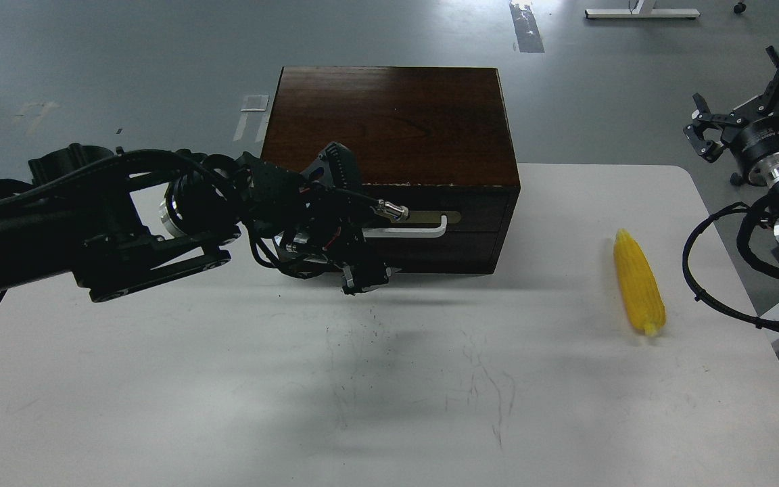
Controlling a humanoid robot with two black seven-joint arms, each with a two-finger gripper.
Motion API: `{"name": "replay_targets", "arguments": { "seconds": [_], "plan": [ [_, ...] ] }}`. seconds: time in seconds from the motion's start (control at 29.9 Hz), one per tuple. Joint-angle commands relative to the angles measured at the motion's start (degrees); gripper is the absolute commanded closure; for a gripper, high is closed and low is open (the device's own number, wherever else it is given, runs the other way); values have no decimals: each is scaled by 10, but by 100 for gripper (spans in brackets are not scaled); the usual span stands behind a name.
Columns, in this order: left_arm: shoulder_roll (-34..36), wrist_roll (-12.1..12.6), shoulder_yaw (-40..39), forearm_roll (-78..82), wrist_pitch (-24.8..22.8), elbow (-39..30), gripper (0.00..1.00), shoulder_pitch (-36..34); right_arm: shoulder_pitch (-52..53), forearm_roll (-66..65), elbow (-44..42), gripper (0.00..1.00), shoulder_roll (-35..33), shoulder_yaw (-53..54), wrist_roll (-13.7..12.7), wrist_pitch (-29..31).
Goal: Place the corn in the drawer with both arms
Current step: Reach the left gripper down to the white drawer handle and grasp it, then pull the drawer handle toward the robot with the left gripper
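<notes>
The corn [638, 289] lies on the white table at the right, its tapered tip pointing away from me. The drawer [440, 233] sits flush in the front of the dark brown box [389, 122], with its white bar handle [411, 231] showing. My left gripper [361, 260] is at the box front, over the left end of the handle; it is dark and I cannot tell its fingers apart or whether it touches the handle. My right gripper [744, 101] is raised off the table's right edge, far from the corn, with its fingers spread and nothing in it.
The white table [389, 392] carries only the box and the corn, with faint scribble marks near its middle. Black cabling [700, 270] of the right arm loops beside the table's right edge, close to the corn. Grey floor lies beyond.
</notes>
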Motion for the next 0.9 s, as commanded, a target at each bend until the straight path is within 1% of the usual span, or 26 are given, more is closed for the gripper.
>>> {"name": "replay_targets", "arguments": {
  "seconds": [0.0,0.1,0.17,0.2,0.3,0.47,0.54,0.6,0.87],
  "plan": [
    [0,-2,5,0,0,-4,53,-4,9,0,-2,0,0,-1,0,0],
    [0,-5,5,-1,0,-8,55,-10,10,0,-3,0,1,-1,0,0],
    [1,-20,5,-1,0,-9,57,-11,10,0,-3,0,1,-1,0,-1],
    [1,-33,5,-1,-1,-11,60,-13,10,0,-3,0,1,-1,0,-1],
    [2,-52,6,-1,-6,-13,66,-20,10,0,-3,0,1,-2,0,-1],
    [3,-53,5,-4,-18,-33,66,-23,10,0,-3,0,1,-3,0,0],
    [4,-53,5,-7,-31,-55,66,-24,10,0,-3,0,1,-3,0,-1],
    [5,-53,4,-7,-32,-67,66,-25,10,0,-3,0,1,-3,0,-1],
    [5,-56,3,-8,-32,-71,65,-33,9,0,-4,0,1,-4,0,-1]
  ]
}}
